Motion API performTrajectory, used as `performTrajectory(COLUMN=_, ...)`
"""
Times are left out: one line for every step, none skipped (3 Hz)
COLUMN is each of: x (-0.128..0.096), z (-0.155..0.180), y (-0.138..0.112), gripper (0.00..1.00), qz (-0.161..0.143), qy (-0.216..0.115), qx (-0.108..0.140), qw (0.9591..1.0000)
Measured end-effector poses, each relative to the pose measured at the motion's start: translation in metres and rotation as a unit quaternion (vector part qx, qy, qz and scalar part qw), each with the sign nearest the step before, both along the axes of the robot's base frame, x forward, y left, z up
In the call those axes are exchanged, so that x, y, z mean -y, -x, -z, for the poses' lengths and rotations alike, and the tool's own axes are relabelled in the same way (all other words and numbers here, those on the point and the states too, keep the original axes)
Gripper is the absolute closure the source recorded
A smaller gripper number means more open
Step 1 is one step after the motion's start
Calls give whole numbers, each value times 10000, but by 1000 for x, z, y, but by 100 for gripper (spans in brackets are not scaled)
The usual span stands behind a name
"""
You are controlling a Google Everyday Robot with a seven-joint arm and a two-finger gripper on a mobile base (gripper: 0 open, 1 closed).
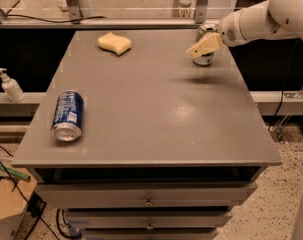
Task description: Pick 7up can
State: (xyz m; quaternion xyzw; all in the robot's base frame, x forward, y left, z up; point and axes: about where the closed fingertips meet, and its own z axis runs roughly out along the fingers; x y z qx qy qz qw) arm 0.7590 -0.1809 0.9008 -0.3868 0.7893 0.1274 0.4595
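The 7up can [206, 60] stands upright near the far right edge of the grey table [156, 114]. It has a green and silver label and a silver top. My gripper [202, 48] reaches in from the right on a white arm and sits at the can, with a cream-coloured part crossing the can's front. The can's middle is hidden behind it. The can's base rests at table level.
A dark blue can [67, 115] lies on its side near the table's left front. A yellow sponge [114, 43] lies at the far left. A white pump bottle [11, 86] stands on a ledge left of the table. Drawers sit below the front edge.
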Motion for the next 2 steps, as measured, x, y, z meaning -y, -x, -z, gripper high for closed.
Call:
performTrajectory(x=-6, z=16, y=-14, gripper=25, qz=-79, qy=-86, qx=-236, qw=9997)
performTrajectory(x=-8, z=23, y=-17, gripper=48, qz=-131, qy=-141, qx=-349, qw=9992)
